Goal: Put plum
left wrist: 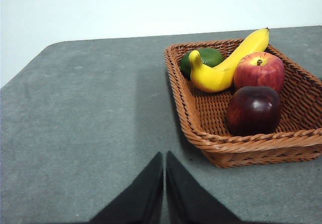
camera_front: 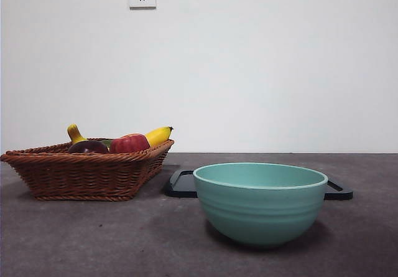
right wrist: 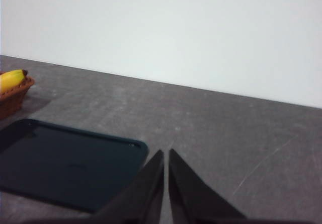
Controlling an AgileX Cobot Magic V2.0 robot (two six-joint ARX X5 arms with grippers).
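The plum (left wrist: 253, 109), dark maroon and glossy, lies in the brown wicker basket (left wrist: 201, 128), in its corner nearest the left wrist camera. Seen from the front, the plum (camera_front: 87, 146) peeks over the basket (camera_front: 87, 174) rim at the left. My left gripper (left wrist: 164, 156) is shut and empty, above bare table some way short of the basket. Also shut and empty, my right gripper (right wrist: 166, 153) hovers beside the dark tray (right wrist: 65, 163). Neither arm shows in the front view.
A red apple (left wrist: 259, 70), a yellow banana (left wrist: 226, 63) and a green fruit (left wrist: 204, 58) share the basket. A teal bowl (camera_front: 260, 202) stands at the front right, before the black tray (camera_front: 181, 183). The grey tabletop's edge (left wrist: 25, 68) lies past the basket.
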